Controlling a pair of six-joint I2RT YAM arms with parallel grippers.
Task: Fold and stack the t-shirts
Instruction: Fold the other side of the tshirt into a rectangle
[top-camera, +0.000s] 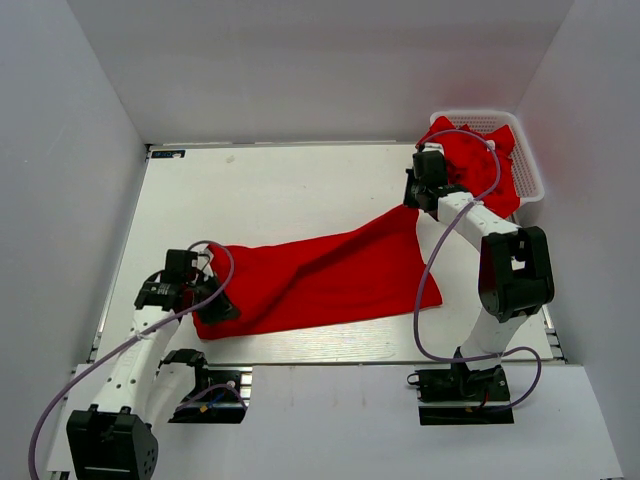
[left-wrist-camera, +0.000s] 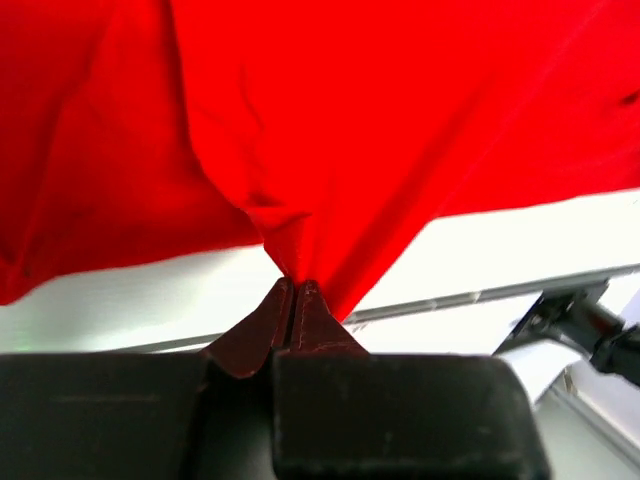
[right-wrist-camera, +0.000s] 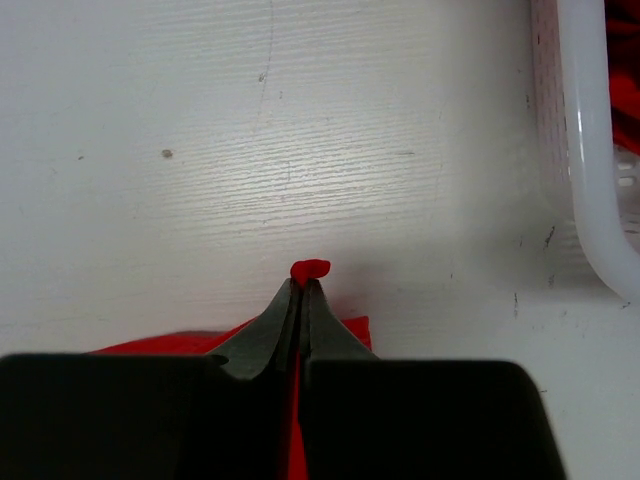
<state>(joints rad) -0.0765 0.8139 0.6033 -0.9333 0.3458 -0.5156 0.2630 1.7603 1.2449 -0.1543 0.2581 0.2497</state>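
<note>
**Shirt held taut between both arms**

One red t-shirt (top-camera: 320, 280) lies spread on the near half of the table (top-camera: 270, 190), pulled diagonally. The left gripper (left-wrist-camera: 297, 292) is clenched on its near-left edge. The right gripper (right-wrist-camera: 304, 283) is clenched on its far-right corner, a red tip poking past the fingertips. More red t-shirts (top-camera: 478, 160) are piled in the white basket (top-camera: 532, 180), far right.

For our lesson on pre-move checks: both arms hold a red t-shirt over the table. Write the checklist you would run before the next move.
1. Left gripper shut on the t-shirt, near corner: ok.
2. Right gripper shut on its far corner: ok.
3. Fabric flat: not ok, folds run across it.
4. White basket apart from the held shirt: ok.
5. Which side faces up: cannot tell.
</note>
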